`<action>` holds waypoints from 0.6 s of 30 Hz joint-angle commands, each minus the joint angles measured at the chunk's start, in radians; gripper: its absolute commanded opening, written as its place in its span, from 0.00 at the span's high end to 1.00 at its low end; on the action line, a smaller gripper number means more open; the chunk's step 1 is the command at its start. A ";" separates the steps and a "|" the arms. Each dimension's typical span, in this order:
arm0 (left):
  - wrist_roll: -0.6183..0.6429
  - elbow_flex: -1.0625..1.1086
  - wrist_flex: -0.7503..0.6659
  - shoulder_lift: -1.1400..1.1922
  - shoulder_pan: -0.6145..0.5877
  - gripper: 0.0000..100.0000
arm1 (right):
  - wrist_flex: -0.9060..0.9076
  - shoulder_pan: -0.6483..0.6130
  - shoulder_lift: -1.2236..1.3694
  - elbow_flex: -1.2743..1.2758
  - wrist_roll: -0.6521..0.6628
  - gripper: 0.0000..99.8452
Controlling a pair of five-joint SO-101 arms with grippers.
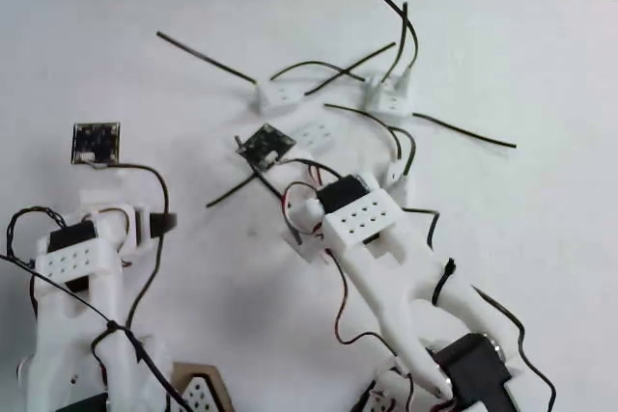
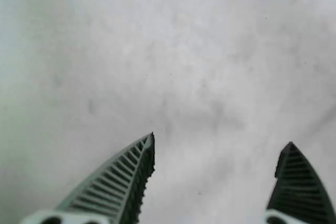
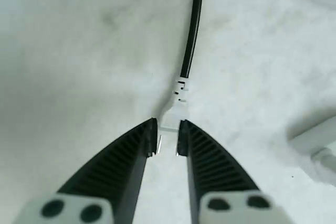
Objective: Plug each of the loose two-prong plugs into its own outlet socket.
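Observation:
My right gripper (image 3: 168,129) is shut on a small white two-prong plug (image 3: 180,106). The plug's black cord (image 3: 191,30) runs away from the fingertips over the white table. In the high view the right arm (image 1: 362,219) stands mid-table, just short of the white outlet sockets (image 1: 280,96) (image 1: 389,98), which have black cords around them. A third white block (image 1: 314,135) lies closer to that arm. The left gripper (image 2: 220,156) is open above bare table, with nothing between its fingers. The left arm (image 1: 72,262) stands at the lower left of the high view.
Loose black cords (image 1: 208,58) (image 1: 463,132) fan out from the sockets at the back. Another white plug (image 1: 398,176) with a looped cord lies right of the right arm. The wide white table (image 1: 541,55) runs to a dark far edge.

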 commanded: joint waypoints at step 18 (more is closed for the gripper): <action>0.002 0.000 -0.017 -0.025 -0.010 0.64 | -0.047 -0.048 0.202 -0.029 0.077 0.90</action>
